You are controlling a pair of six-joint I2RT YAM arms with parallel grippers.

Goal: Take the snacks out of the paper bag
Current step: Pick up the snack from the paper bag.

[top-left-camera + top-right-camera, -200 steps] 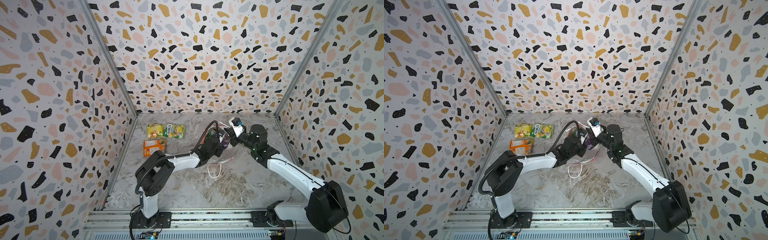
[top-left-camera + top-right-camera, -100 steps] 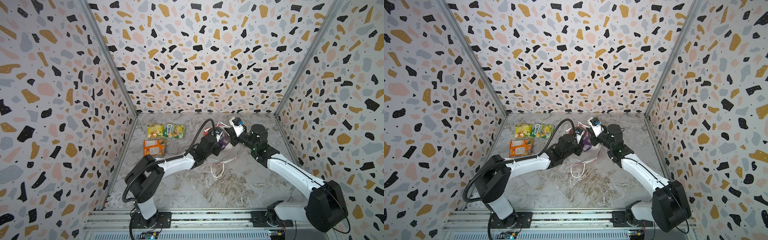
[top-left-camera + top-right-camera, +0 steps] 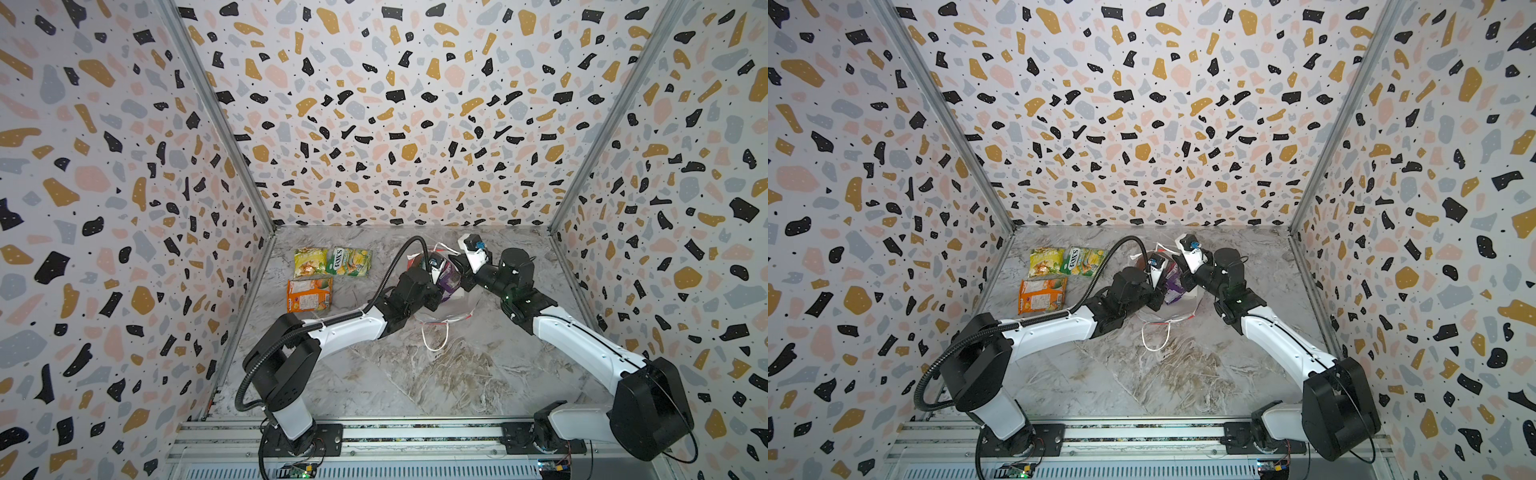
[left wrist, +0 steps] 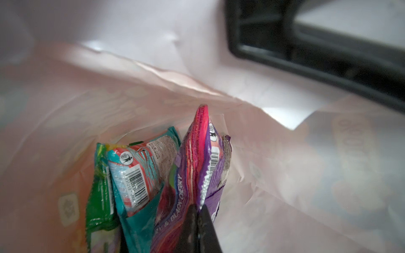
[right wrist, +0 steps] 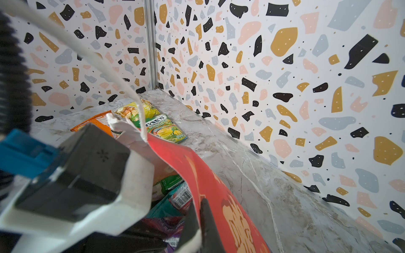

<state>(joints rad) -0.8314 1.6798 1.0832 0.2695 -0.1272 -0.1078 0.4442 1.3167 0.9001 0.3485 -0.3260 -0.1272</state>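
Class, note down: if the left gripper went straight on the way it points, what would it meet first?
The purple packet the left gripper is shut on; beyond it, probably the paper bag's inner wall, though depth is unclear.

Tight at the mouth of the paper bag (image 5: pixel 210 175): the left gripper (image 4: pixel 198 211) is down inside, clamped on the purple packet (image 4: pixel 197 166). The right gripper (image 5: pixel 199 204) pinches the red wall at the rim, so an arm blocks that opening from each side. Inside, the teal packet (image 4: pixel 135 175) and green packet (image 4: pixel 99 197) stand pressed against the purple one, with bare white paper free beside them. Outside, the yellow packet (image 3: pixel 309 262), FOX'S packet (image 3: pixel 349 261) and orange packet (image 3: pixel 309 295) fill the far left corner. A black cable (image 3: pixel 395 266) arcs up between them and the bag. A loose cord handle (image 3: pixel 433 350) lies just in front, and beyond it the table (image 3: pixel 478 386) runs clear to the front rail.
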